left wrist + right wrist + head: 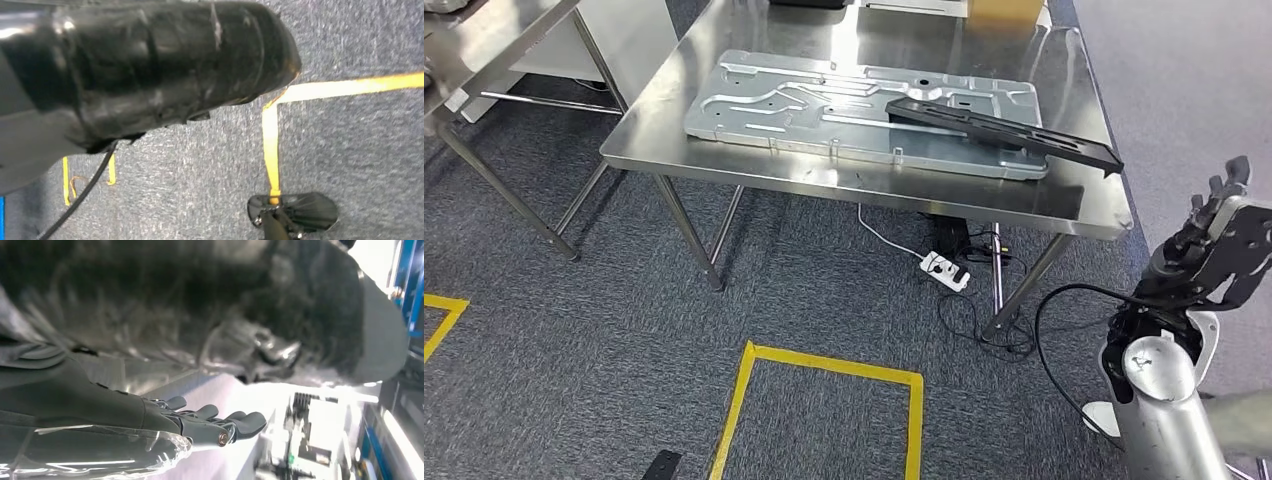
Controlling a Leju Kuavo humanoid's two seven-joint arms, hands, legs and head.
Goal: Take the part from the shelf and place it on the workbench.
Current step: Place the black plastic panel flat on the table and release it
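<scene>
A long black part [1004, 130] lies on the steel workbench [844, 182], resting across the right end of a large silver stamped plate [824, 105], with its tip near the bench's right edge. My right hand [1214, 235] is raised to the right of the bench, below the part and apart from it. Its fingers [215, 424] are stretched out and hold nothing. A black piece of my left hand's cover [20, 150] shows at the edge of the left wrist view above the carpet; its fingers are hidden.
A second steel table [484, 45] stands at the far left. Under the workbench lie a white power strip [944, 270] and black cables [1064, 310]. Yellow tape [824, 362] marks a box on the grey carpet. A cardboard box [1004, 10] sits at the bench's back.
</scene>
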